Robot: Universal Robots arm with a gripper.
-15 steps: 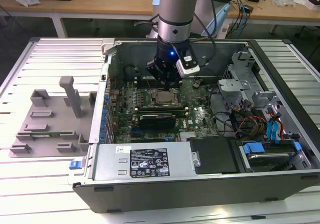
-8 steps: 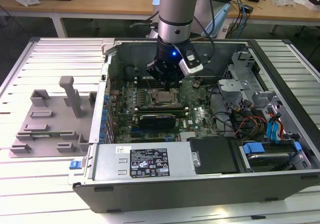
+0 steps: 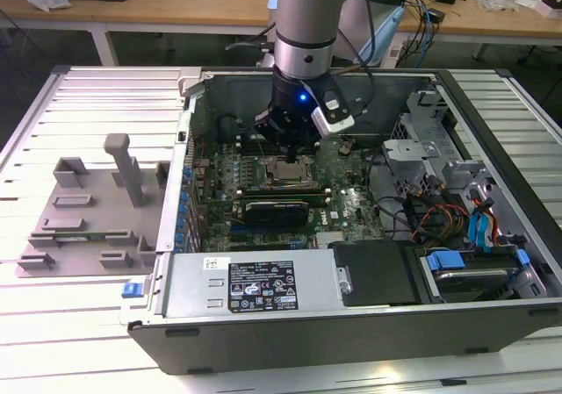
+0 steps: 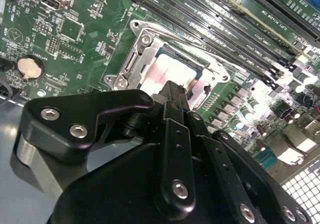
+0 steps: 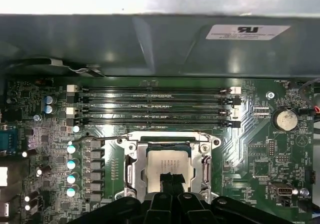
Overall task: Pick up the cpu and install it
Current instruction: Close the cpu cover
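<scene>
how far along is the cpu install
Done: the cpu lies inside the socket frame on the motherboard. In hand: the gripper is at or just above its metal top. Left: the gripper is not yet clear of the socket; full seating can't be judged.

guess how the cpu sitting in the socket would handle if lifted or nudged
Probably stiff: the cpu is a flat metal-topped square. Its smooth pale top looks slippery. Lying low inside the socket frame, it likely won't slide or tip when nudged.
</scene>
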